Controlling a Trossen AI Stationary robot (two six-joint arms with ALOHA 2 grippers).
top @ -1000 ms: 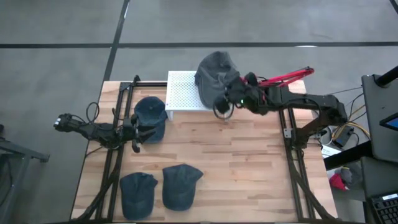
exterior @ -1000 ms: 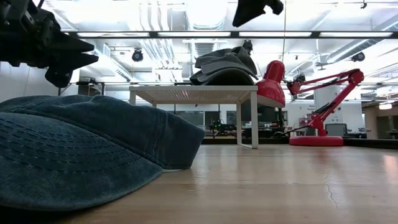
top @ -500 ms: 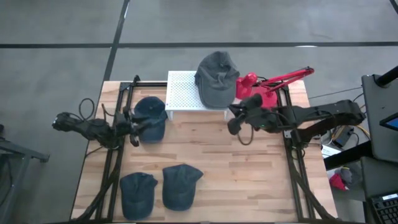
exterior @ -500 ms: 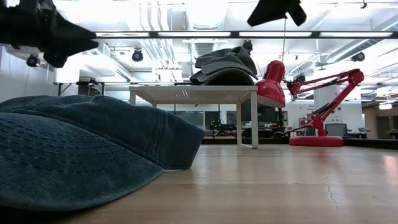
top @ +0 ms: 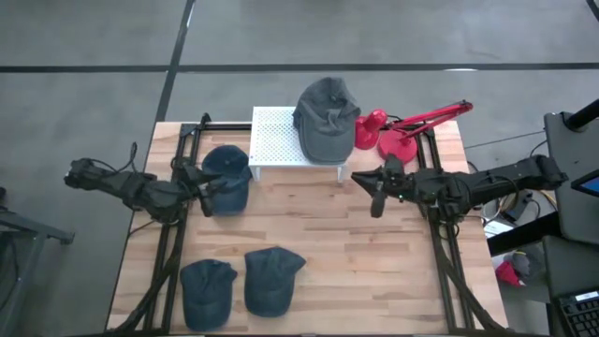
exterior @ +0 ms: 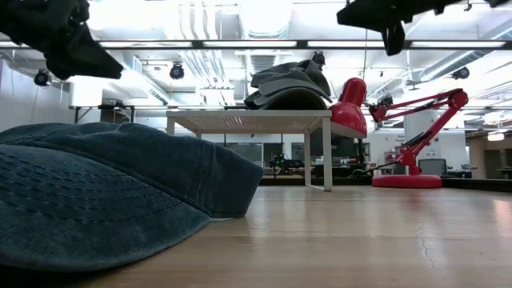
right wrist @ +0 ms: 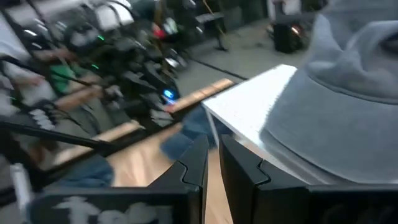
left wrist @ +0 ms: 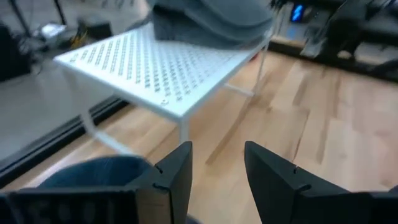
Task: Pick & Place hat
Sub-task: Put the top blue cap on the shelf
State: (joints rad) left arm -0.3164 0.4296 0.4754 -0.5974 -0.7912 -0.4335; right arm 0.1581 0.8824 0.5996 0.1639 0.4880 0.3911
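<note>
on the white stand lies the grey hat; right hand nearly closed, empty.

Lab/workshop: ceiling ducts, strip lights, concrete floor.

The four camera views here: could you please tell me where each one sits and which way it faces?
High: overhead, straight down on table, both arms.
Low: table height, level past blue hat; arms overhead.
Left wrist: on left arm, past open left gripper toward white rack.
Right wrist: past nearly shut right gripper toward grey hat.
Shared: all show rack and grey hat.
</note>
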